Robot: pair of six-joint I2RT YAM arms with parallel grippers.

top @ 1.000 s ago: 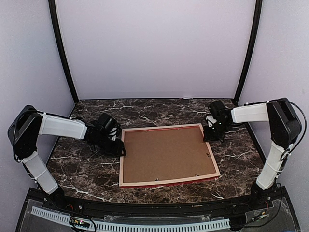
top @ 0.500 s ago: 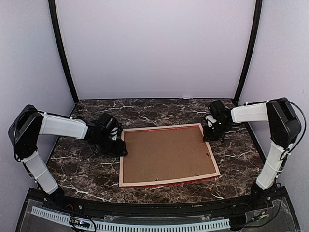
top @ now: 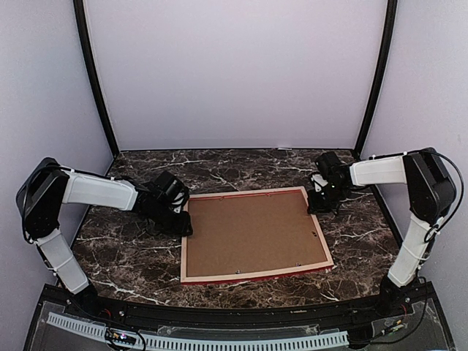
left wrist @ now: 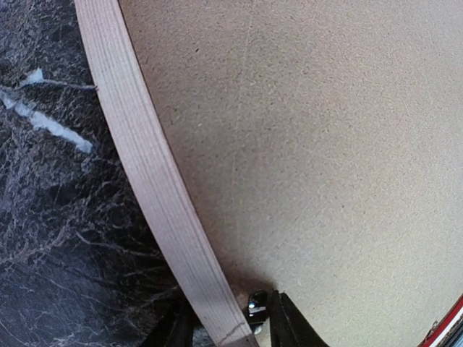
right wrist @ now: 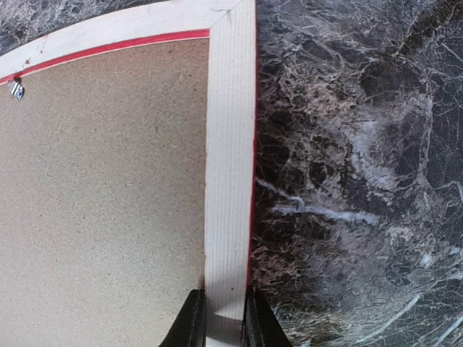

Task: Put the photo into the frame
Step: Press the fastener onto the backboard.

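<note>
The right arm pinches the thin red-and-pale-wood rectangular frame – face down, mid-worktop.

Left gripper jaws straddle its left rail; right gripper jaws clamp the far-right rail. Brown backing board fills it on the dark marble worktop.

The photo is hidden (backing board covers the frame).

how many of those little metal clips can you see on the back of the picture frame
6. One by the left gripper's fingertips on the frame's left rail, two along the far edge, one on the right rail, two along the near edge. Others may be hidden.
</note>
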